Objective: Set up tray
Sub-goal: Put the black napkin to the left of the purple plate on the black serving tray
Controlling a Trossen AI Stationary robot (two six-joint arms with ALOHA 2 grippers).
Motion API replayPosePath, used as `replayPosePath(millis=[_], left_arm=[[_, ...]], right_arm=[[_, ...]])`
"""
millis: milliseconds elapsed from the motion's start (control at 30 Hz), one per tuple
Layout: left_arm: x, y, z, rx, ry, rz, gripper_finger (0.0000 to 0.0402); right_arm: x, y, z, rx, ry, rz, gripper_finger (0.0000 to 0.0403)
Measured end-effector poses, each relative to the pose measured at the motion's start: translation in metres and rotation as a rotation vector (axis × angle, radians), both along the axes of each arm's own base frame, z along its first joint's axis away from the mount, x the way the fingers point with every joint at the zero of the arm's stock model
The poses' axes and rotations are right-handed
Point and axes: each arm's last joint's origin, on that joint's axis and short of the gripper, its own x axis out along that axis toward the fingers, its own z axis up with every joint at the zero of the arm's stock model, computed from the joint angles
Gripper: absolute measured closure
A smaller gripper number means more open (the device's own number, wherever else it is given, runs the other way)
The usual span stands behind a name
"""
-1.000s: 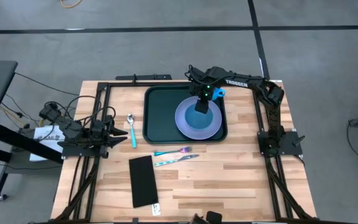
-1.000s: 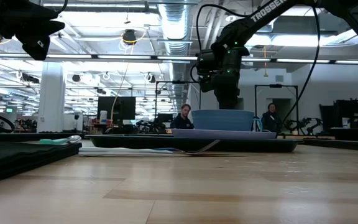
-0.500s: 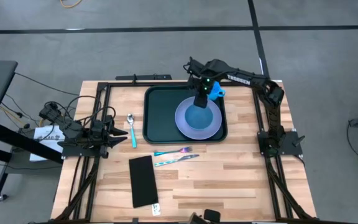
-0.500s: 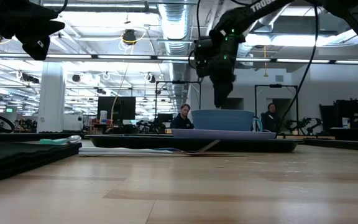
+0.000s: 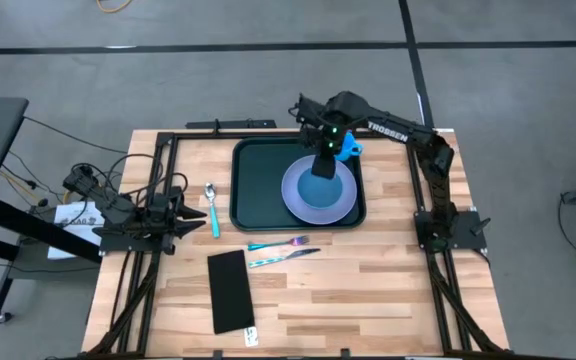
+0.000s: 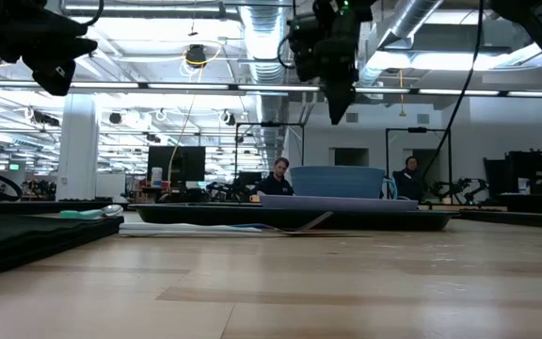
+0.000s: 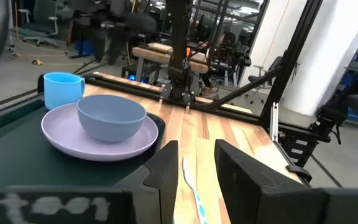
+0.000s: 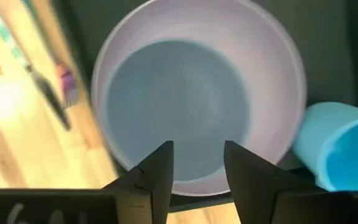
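Hovering above the blue bowl (image 5: 320, 186), the right gripper (image 8: 197, 163) had its fingers spread with nothing between them. That bowl sat on the lavender plate (image 5: 302, 205), which lay inside the dark green tray (image 5: 253, 185) at the far middle of the wooden surface (image 5: 368, 280). A blue cup (image 5: 348, 151) stood in the tray's corner beside the plate. Parked at the surface's left edge, the left gripper (image 7: 193, 163) was parted too, empty, near a spoon (image 5: 211, 205).
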Motion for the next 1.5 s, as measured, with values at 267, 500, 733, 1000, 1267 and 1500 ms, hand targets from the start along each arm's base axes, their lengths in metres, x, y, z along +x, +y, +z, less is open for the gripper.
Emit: replayPosePath(millis=[267,500,733,1000,1267,1500], left_arm=[[0.003,-0.004,-0.01,-0.097,0.102,-0.082,0.0307],[0.024,-0.022,-0.014,-0.014,0.19,-0.179,0.0307],[0.049,-0.04,-0.018,0.046,0.337,-0.197,0.0307],[0.075,-0.057,-0.015,0.067,0.461,-0.192,0.0307],[0.096,-0.075,-0.013,0.061,0.553,-0.266,0.0307],[0.111,-0.087,0.0,0.015,0.644,-0.331,0.0307]], right_arm=[[0.015,0.06,0.0,0.017,0.052,0.188,0.0266],[0.01,0.074,0.013,-0.001,0.006,0.216,0.0268],[-0.019,0.076,0.036,-0.075,-0.204,0.201,0.0266],[-0.077,0.095,0.037,-0.182,-0.605,0.14,0.0269],[-0.113,0.128,-0.012,-0.151,-0.688,0.108,0.0267],[-0.116,0.156,-0.048,-0.227,-0.741,0.124,0.027]])
